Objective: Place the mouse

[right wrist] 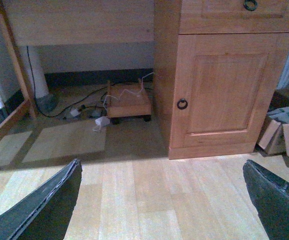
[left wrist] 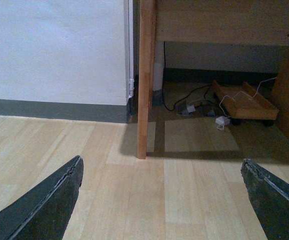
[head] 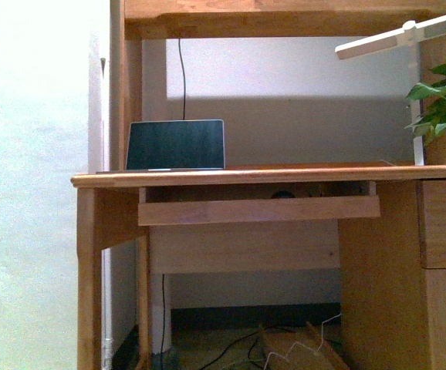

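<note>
A small dark rounded shape (head: 282, 194) shows in the gap above the desk's pull-out tray (head: 258, 210). Too little of it shows to tell whether it is the mouse. No mouse shows in either wrist view. My left gripper (left wrist: 161, 161) is open and empty, low over the wooden floor in front of the desk's left leg (left wrist: 145, 80). My right gripper (right wrist: 161, 164) is open and empty, over the floor in front of the desk's cabinet door (right wrist: 224, 85). Neither arm shows in the front view.
An open laptop (head: 175, 145) stands on the desk top (head: 285, 175) at the left. A white lamp (head: 397, 38) and a green plant (head: 445, 96) are at the right. Cables and a low wheeled wooden board (right wrist: 128, 104) lie under the desk. Cardboard pieces (right wrist: 282, 132) lie beside the cabinet.
</note>
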Controlling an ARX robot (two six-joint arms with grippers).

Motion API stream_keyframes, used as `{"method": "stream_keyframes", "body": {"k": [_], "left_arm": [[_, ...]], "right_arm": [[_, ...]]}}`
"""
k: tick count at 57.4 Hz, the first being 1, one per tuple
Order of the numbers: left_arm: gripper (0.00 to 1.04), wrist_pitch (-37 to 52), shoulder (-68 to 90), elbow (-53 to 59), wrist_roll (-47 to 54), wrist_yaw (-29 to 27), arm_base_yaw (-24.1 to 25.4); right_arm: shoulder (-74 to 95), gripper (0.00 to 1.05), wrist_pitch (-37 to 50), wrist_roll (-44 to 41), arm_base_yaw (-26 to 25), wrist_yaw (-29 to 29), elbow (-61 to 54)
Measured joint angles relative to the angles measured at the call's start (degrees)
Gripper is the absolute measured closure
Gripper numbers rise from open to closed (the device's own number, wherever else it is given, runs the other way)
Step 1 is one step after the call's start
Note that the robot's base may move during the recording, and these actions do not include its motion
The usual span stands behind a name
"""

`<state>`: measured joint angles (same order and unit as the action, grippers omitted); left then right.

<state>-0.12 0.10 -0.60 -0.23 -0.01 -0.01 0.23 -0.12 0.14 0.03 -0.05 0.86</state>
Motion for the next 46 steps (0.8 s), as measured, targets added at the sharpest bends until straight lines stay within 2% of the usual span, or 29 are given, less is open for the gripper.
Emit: {"method": "stream_keyframes", "body": {"k": [46], "left_arm": [[0.08, 0.00, -0.04, 0.00, 0.00, 0.02, -0.02]], "right_arm": [[0.02, 0.07, 0.00, 0.02, 0.00, 0.00, 0.00]]}}
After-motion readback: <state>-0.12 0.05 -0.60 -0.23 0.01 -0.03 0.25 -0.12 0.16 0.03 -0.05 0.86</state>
